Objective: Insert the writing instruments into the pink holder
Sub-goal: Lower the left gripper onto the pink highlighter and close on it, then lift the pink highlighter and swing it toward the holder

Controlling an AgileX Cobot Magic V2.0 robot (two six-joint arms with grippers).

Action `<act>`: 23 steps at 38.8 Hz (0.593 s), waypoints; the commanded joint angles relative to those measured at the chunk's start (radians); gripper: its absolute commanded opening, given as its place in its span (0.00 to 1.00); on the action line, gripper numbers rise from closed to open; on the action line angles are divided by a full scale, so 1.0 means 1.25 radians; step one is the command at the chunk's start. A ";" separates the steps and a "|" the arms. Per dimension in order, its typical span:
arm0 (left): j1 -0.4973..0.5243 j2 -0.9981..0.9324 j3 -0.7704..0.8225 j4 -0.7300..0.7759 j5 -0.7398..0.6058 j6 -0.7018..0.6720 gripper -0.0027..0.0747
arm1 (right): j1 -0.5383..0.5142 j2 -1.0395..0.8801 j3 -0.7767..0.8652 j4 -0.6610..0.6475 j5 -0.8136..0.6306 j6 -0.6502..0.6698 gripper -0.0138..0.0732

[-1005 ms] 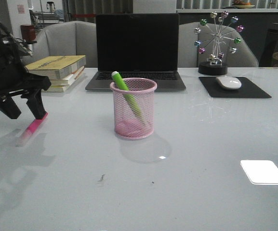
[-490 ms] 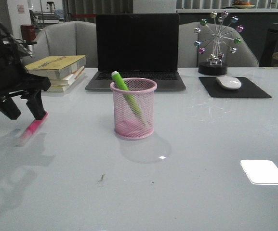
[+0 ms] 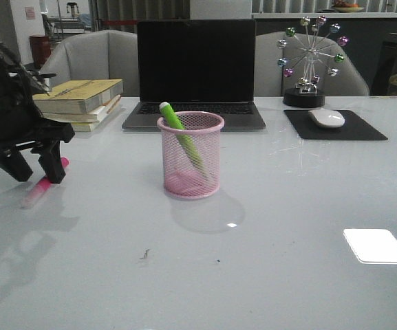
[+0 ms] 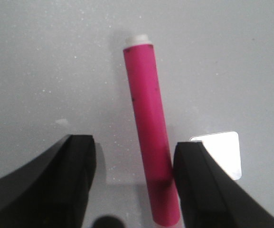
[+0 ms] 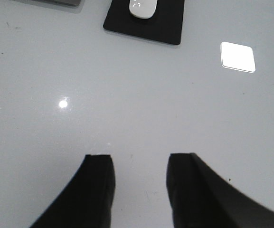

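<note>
The pink holder [image 3: 190,155] stands upright mid-table with the lime green marker [image 3: 176,122] leaning inside it, its top above the rim. Flat on the table at the far left lies the hot pink marker [image 3: 38,189]. My left gripper [image 3: 38,177] is down over it, open. In the left wrist view the pink marker [image 4: 148,118] runs between the fingers of the left gripper [image 4: 136,142], touching one finger and well apart from the other. My right gripper [image 5: 140,156] is open over bare table and holds nothing; the front view does not show it.
An open laptop [image 3: 195,75] stands behind the holder. Stacked books [image 3: 81,96] lie at the back left. A ferris-wheel ornament [image 3: 312,58] and a white mouse [image 3: 327,118] on a black pad [image 3: 336,129] sit at the back right.
My left gripper has come down lower over the pink marker, so its fingers now straddle it near the table. The holder and green marker have not moved.
</note>
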 commanded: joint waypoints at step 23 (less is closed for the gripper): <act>-0.007 -0.026 -0.016 -0.173 -0.033 0.108 0.16 | -0.007 -0.010 -0.022 -0.005 -0.055 -0.007 0.61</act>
